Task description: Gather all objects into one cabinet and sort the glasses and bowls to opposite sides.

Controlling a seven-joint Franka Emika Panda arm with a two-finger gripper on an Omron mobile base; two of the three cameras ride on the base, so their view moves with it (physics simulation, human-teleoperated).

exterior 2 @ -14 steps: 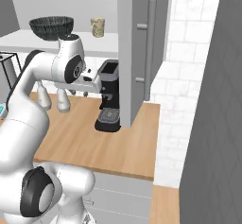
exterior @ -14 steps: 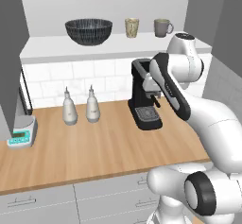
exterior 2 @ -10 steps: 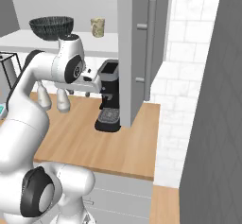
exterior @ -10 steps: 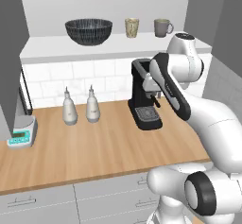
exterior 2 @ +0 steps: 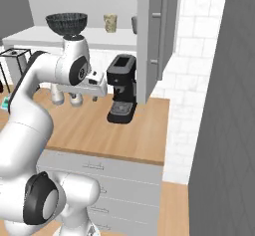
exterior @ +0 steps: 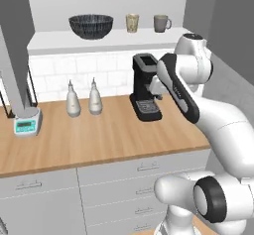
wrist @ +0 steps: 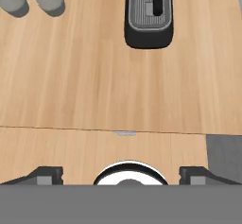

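The cabinet (exterior: pixel 104 39) stands open, its dark doors swung out to either side. On its white shelf board sit the wide dark bowl (exterior: pixel 91 26) at the left, the beige speckled cup (exterior: pixel 132 23) in the middle and a grey-brown handled mug (exterior: pixel 161 23) at the right. From the right base view I see the bowl (exterior 2: pixel 66 23) and the cup (exterior 2: pixel 110 23), while the mug (exterior 2: pixel 134 24) is mostly behind the door. My gripper (wrist: pixel 122 176) points down at the wooden counter, well below the shelf, open with nothing between its fingers. Its hand (exterior 2: pixel 95 86) hangs well in front of the coffee machine.
A black coffee machine (exterior: pixel 145 88) stands on the counter (exterior: pixel 99 140) under the shelf. Two grey bottles (exterior: pixel 83 99) and a small scale (exterior: pixel 26 125) sit further left. The right cabinet door (exterior 2: pixel 157 36) with its bar handle juts out beside the machine.
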